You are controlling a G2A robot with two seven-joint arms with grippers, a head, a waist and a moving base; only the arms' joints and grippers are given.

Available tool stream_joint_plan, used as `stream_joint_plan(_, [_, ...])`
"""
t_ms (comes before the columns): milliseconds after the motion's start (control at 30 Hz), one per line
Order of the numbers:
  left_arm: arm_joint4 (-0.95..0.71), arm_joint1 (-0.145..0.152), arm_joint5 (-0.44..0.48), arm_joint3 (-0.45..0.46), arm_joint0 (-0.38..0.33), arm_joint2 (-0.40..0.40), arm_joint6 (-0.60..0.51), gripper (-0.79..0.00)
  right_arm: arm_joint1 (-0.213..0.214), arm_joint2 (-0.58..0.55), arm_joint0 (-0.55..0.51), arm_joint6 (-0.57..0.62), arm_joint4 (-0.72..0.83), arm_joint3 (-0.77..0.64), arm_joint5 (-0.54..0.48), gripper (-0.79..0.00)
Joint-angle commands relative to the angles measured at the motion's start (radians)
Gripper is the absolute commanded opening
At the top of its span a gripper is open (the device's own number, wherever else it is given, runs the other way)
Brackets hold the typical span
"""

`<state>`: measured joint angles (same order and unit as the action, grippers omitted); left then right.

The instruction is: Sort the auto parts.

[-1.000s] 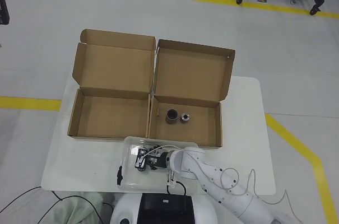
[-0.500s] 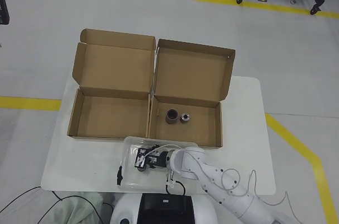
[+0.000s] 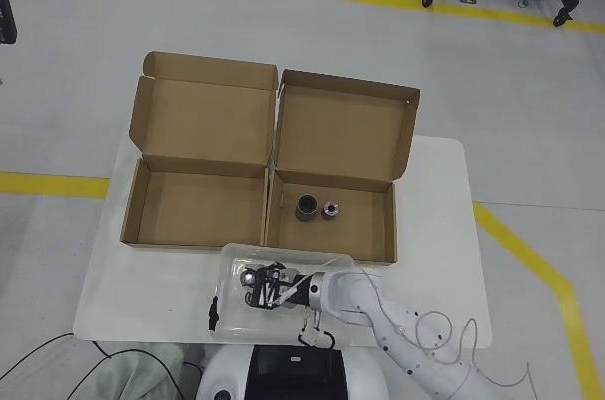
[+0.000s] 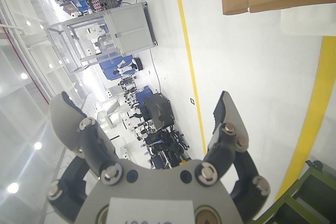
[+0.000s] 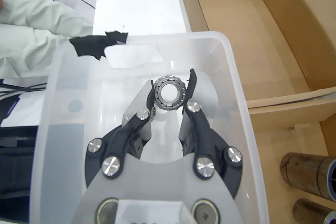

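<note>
The right gripper (image 5: pixel 169 93) is clamped on a bearing (image 5: pixel 169 95), its fingers (image 5: pixel 191 86) pressed to opposite sides of the outer ring with the bore facing the wrist. It hangs low inside the clear bin (image 5: pixel 233 72); whether the bearing is off the bin floor cannot be told. The step in hand looks like the lift-out. It would go best as a straight rise until the bearing tops the rim, and only then a swing sideways, since the ring is round and slick and held just at the fingertips, so a knock on the wall could twist it loose. Past the bin wall beside the fingers lies the empty box (image 3: pixel 192 210). Farther back, level with the wrist, is the second box (image 3: pixel 367 225), which holds a dark sleeve (image 3: pixel 307 208) and a smaller metal cylinder just beside it. The smaller cylinder seems akin to the sleeve, not the bearing, so the empty box is the likely goal, and the bearing should be set down there. The bin wall and then the box's near wall stand in the path. A black scrap (image 5: pixel 97 45) sits on the bin rim ahead of the fingertips, out of the way. The left gripper (image 4: pixel 143 104) is well off the table, jaws apart and empty.
</note>
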<state>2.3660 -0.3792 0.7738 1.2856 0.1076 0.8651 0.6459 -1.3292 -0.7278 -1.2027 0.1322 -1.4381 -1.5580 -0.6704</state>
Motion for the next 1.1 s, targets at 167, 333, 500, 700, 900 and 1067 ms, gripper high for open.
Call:
stream_joint_plan(167, [0.0, 0.0, 0.0, 0.0, 0.0, 0.0, 0.0, 0.0, 0.001, -0.025, 0.009, -0.135, 0.122, 0.015, -0.079, -0.785])
stream_joint_plan(333, [0.0, 0.0, 0.0, 0.0, 0.0, 0.0, 0.0, 0.0, -0.002, -0.047, 0.042, -0.198, 0.249, 0.039, -0.162, -0.785])
stream_joint_plan(500, [0.0, 0.0, 0.0, 0.0, 0.0, 0.0, 0.0, 0.0, -0.006, -0.072, 0.08, -0.251, 0.389, 0.037, -0.231, -0.785])
stream_joint_plan(700, [0.0, 0.0, 0.0, 0.0, 0.0, 0.0, 0.0, 0.0, -0.013, -0.096, 0.123, -0.31, 0.504, 0.024, -0.28, -0.785])
stream_joint_plan(900, [0.0, 0.0, 0.0, 0.0, 0.0, 0.0, 0.0, 0.0, -0.016, -0.123, 0.133, -0.369, 0.554, 0.002, -0.302, -0.785])
stream_joint_plan(1067, [0.0, 0.0, 0.0, 0.0, 0.0, 0.0, 0.0, 0.0, -0.017, -0.164, 0.111, -0.479, 0.589, 0.002, -0.341, -0.785])
